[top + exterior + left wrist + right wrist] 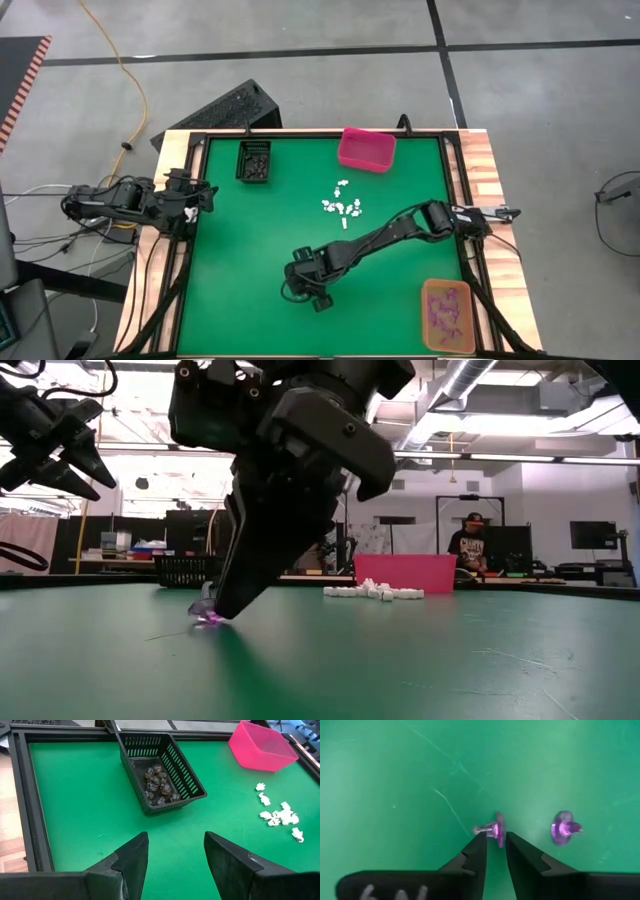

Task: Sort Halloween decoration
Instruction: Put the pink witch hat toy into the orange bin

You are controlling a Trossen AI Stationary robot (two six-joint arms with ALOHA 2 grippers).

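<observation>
Right pincer [493, 851]: down at the green bench [260, 240], front-centre, fingers narrowed almost together around a purple trinket [492, 828] lying on the mat. The trinket sits at the fingertips; whether it is truly clamped or only bracketed cannot be told. A second purple trinket [563, 828] lies just beside it, apart from the fingers.

Risk: the piece is tiny against the fingertips, so it could likely squirt out or tip sideways as they close, or drop on lifting. A sideways slip might also knock the neighbouring trinket away.

Right arm pose: stretched from the bench's right edge diagonally toward the front-centre, wrist pitched steeply down, fingertips at mat level in the low view.

Orange bin [447, 315]: front-right corner, holding purple trinkets; the likely destination for this piece.

White trinkets [341, 203]: loose cluster mid-bench, well apart from the right pincer, unsorted.

Left pincer [175, 857]: fingers about half open, holding nothing, raised at the left edge of the bench; the left arm waits there, pointed across toward the far side.

Black basket [162, 770]: far left of the bench, holding dark trinkets.

Pink bin [366, 149]: far centre of the bench, past the white cluster; empty.
</observation>
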